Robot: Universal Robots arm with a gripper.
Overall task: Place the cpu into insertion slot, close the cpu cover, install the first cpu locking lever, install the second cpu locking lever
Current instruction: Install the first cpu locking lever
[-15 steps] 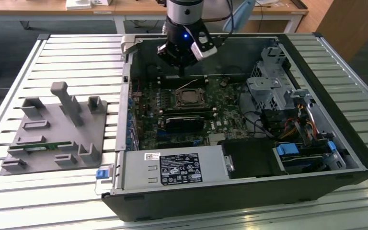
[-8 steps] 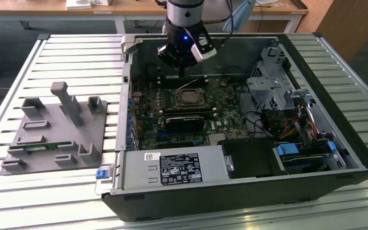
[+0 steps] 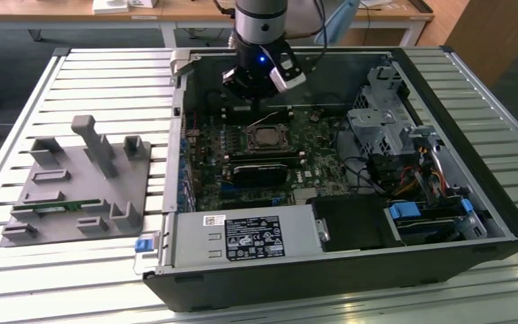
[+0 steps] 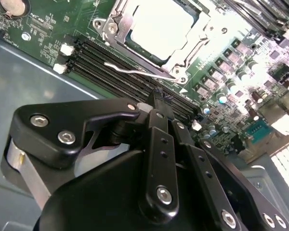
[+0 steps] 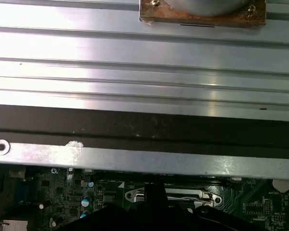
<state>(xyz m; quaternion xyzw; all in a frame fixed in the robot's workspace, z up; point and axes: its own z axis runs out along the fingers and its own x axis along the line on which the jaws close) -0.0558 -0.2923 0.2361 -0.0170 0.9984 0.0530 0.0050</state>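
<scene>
The pincer [image 4: 160, 103], pressed together with nothing between its tips, hovers just short of the cpu [image 4: 156, 26], which already sits in the insertion slot under the cpu cover [image 4: 183, 53]. A thin locking lever [image 4: 135, 71] stands unlatched just ahead; an off-line push could skid onto the memory slots [image 4: 111, 62]. The exterior view places the pincer [image 3: 257, 101] above the socket inside the computer case [image 3: 349, 283]; the second wrist view shows the loose lever.

Exterior view looks down from high; both wrist views sit close over the motherboard [image 4: 231, 72].
</scene>
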